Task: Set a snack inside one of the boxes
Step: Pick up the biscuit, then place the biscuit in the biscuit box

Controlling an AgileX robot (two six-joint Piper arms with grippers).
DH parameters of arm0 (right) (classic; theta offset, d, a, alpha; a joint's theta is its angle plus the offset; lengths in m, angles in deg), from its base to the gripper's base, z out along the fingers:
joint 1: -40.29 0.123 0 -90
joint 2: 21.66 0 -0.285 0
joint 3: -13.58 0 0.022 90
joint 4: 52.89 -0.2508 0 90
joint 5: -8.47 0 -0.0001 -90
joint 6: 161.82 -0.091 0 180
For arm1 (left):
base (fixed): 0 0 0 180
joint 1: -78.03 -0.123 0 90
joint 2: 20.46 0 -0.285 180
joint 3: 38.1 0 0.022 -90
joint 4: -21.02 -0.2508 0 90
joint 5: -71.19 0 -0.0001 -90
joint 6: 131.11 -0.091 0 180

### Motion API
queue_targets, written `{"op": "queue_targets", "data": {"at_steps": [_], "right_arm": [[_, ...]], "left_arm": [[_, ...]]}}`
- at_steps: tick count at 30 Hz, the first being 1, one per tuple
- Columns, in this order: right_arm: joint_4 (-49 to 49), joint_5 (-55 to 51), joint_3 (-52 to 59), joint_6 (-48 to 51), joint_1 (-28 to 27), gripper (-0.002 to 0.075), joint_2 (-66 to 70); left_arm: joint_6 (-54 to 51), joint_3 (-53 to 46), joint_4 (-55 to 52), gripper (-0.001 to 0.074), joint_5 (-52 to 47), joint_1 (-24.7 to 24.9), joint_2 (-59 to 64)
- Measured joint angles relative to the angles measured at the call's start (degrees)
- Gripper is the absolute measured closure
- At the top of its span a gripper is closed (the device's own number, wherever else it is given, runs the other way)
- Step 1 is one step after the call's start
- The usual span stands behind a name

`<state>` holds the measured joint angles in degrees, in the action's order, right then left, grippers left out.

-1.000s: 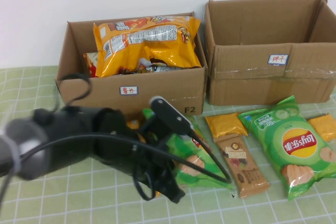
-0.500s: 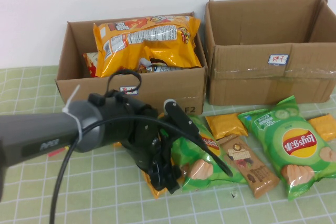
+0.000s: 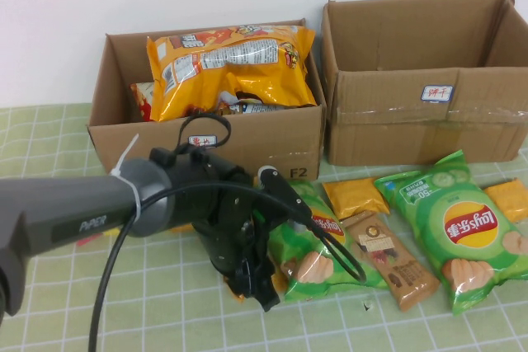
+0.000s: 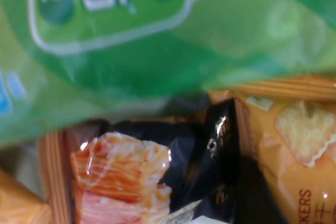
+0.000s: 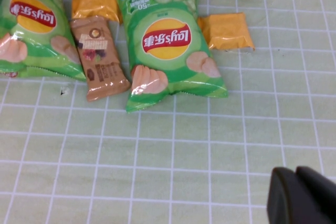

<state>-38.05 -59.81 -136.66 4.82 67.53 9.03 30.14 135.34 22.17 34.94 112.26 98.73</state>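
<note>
left gripper low over the orange snack pack, grip state can't tell; light, crinkly, slippery, best pinched at an edge. right gripper parked, clenched.

Green chip bags, orange packets, brown boxes, green-checked table.
</note>
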Motion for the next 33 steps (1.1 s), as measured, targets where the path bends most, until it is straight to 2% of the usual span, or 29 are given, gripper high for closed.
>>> {"op": "queue_targets", "data": {"at_steps": [5, 13, 17, 23, 29, 33], "right_arm": [[0.34, 0.14, 0.0, 0.0, 0.0, 0.0721, 0.0], [0.93, 0.87, 0.0, 0.0, 0.0, 0.0721, 0.0], [0.93, 0.87, 0.0, 0.0, 0.0, 0.0721, 0.0], [0.93, 0.96, 0.0, 0.0, 0.0, 0.0721, 0.0], [0.93, 0.98, 0.0, 0.0, 0.0, 0.0721, 0.0], [1.03, 1.51, 1.53, 0.0, 0.0, 0.0721, 0.0]], "left_arm": [[0.13, 5.17, 0.0, 0.0485, -9.67, 0.0, -0.33], [-0.62, 22.39, 2.71, 0.0486, -25.91, 0.0, -0.78], [-4.13, 30.72, 7.12, 0.0486, -29.88, 0.0, -0.82], [-7.32, 38.94, 13.58, 0.0486, -26.91, 0.0, -0.82], [-7.45, 43.25, 17.21, 0.0488, -16.81, 0.0, -0.82], [-7.57, 43.82, 19.49, 0.0488, -6.52, 0.0, -0.82]]}}
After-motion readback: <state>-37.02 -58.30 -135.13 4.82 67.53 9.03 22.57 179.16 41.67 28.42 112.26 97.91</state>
